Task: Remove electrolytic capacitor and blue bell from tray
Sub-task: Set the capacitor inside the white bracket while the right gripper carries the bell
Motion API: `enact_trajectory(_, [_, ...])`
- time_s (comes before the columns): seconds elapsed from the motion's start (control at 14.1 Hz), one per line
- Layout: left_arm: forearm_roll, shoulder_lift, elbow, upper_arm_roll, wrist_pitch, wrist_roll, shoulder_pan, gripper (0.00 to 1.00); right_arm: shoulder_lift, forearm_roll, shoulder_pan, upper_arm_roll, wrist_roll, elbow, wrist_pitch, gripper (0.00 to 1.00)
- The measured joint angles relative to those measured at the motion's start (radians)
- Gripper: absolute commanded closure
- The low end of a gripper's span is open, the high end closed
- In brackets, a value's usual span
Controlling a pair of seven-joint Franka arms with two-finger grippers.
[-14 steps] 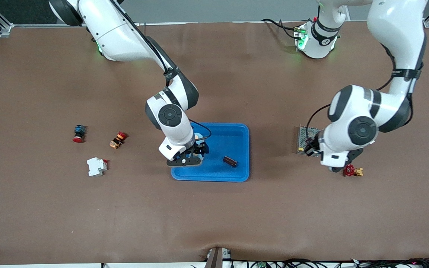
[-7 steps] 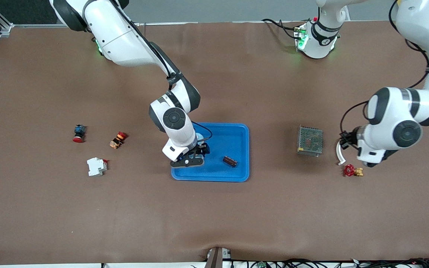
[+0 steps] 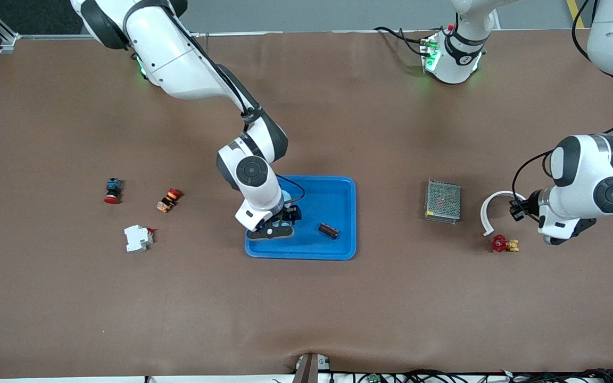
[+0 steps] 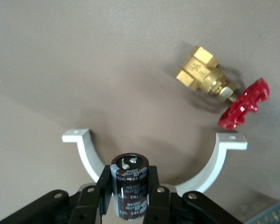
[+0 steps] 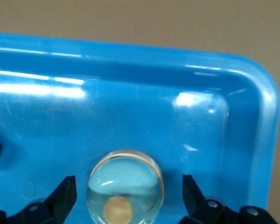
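My right gripper (image 3: 279,221) is low in the blue tray (image 3: 338,191). In the right wrist view it (image 5: 128,190) is open, with one finger on each side of a shiny domed bell (image 5: 125,184) that rests on the tray floor (image 5: 130,116). A dark capacitor (image 3: 329,231) lies in the tray nearer the left arm's end. My left gripper (image 3: 518,210) is shut on a second dark brown capacitor (image 4: 129,184) and holds it upright above a white curved bracket (image 4: 84,156).
A brass valve with a red handle (image 3: 503,244) lies by the bracket (image 3: 490,205); it also shows in the left wrist view (image 4: 210,79). A metal mesh box (image 3: 442,201) stands beside them. A red push button (image 3: 112,191), an orange switch (image 3: 168,199) and a white breaker (image 3: 138,238) lie toward the right arm's end.
My left arm has swung away from the mesh box toward its own end of the table, carrying the capacitor and uncovering the white bracket. My right gripper has shifted slightly in the tray.
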Motion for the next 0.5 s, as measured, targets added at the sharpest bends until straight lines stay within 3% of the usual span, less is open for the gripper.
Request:
enact_trajectory(0.35, [0.02, 0.053, 0.001, 0.0, 0.077, 0.0, -0.001, 1.0, 0.003, 0.0, 0.009, 0.0, -0.001, 0.001, 0.002, 0.0])
enact_trajectory(0.43, [0.033, 0.065, 0.001, 0.0, 0.09, 0.0, 0.0, 1.0, 0.003, -0.001, 0.009, 0.0, -0.007, 0.001, 0.002, 0.08])
enact_trajectory(0.5, [0.051, 0.076, 0.001, 0.0, 0.098, 0.0, 0.0, 0.86, 0.003, -0.001, 0.009, 0.0, -0.021, 0.002, 0.002, 0.16])
